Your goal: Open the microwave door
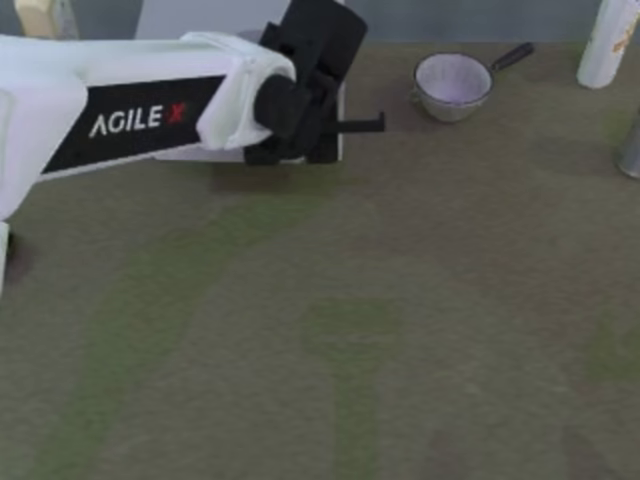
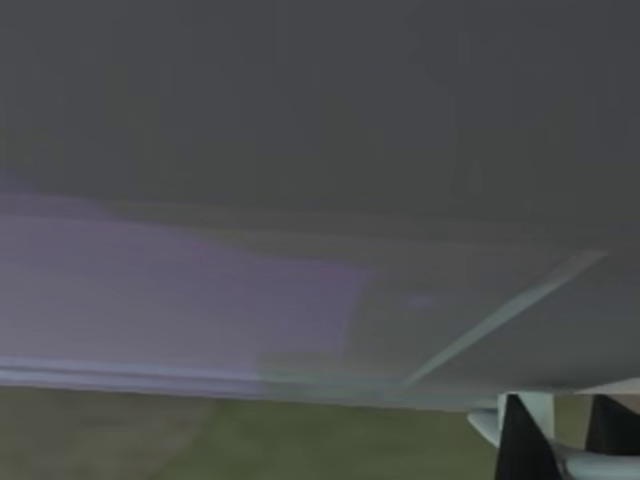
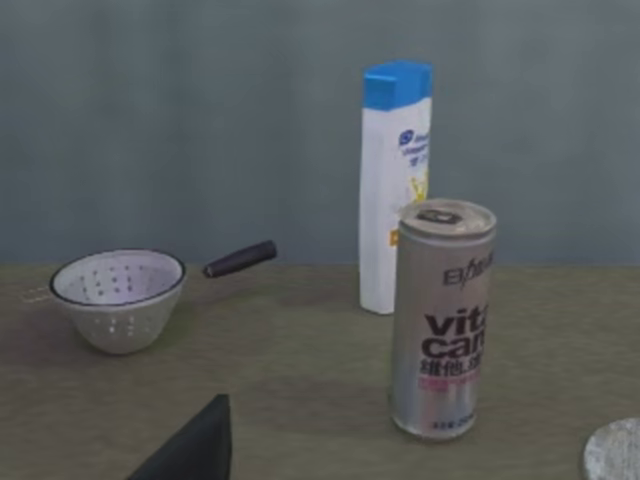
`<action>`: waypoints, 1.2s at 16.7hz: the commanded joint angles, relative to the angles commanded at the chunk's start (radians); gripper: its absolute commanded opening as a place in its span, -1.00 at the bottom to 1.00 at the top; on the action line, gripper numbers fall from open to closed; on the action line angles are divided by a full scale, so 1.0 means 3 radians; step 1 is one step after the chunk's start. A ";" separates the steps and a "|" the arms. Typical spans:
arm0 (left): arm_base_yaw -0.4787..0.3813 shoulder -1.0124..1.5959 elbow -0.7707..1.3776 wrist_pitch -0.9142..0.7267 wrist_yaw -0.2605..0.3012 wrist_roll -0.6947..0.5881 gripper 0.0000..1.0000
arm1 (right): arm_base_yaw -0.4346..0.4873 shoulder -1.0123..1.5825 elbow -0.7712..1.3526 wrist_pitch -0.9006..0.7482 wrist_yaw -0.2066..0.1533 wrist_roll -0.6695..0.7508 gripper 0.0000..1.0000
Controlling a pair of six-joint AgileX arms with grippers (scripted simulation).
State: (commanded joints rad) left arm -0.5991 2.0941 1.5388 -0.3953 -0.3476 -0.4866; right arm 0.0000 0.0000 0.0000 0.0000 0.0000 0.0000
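The microwave (image 1: 190,20) stands at the far edge of the worktop (image 1: 330,340), mostly hidden under the left arm (image 1: 130,115), a smooth white shell with a black band that reads "AGILE X" in white letters with a red X. The left hand (image 1: 345,125), matt black and blocky, sits at the microwave's front right corner, against the thin white edge of the microwave door (image 1: 341,125); one black finger sticks out past that edge toward the strainer, but whether the hand is closed on anything cannot be told from above. In the left wrist view a flat grey surface with a purple-tinted patch fills almost everything, and two dark finger tips (image 2: 520,450) show at the picture's lower edge. Right of the microwave lies a small white perforated strainer (image 1: 453,85) with a dark rim and a short black handle. Further right of it stand a white bottle (image 3: 395,185) with a blue cap and a small printed label, and a silver can (image 3: 442,320) printed "vita" in dark letters. The worktop is a dull olive-green, mottled surface. Of the right hand only a dark corner (image 3: 190,450) shows in its own wrist view, so its opening cannot be told.
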 joint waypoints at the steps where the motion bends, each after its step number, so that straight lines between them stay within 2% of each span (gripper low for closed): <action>1: 0.0002 -0.0044 -0.0052 0.0034 -0.0023 -0.0020 -1.00 | 0.0000 0.0000 0.0000 0.0000 0.0000 0.0000 1.00; 20: 0.0002 -0.0091 -0.0135 0.0072 -0.0060 -0.0045 -1.00 | 0.0000 0.0000 0.0000 0.0000 0.0000 0.0000 1.00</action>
State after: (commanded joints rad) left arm -0.5983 2.0667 1.4983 -0.3738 -0.3656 -0.5002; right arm 0.0000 0.0000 0.0000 0.0000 0.0000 0.0000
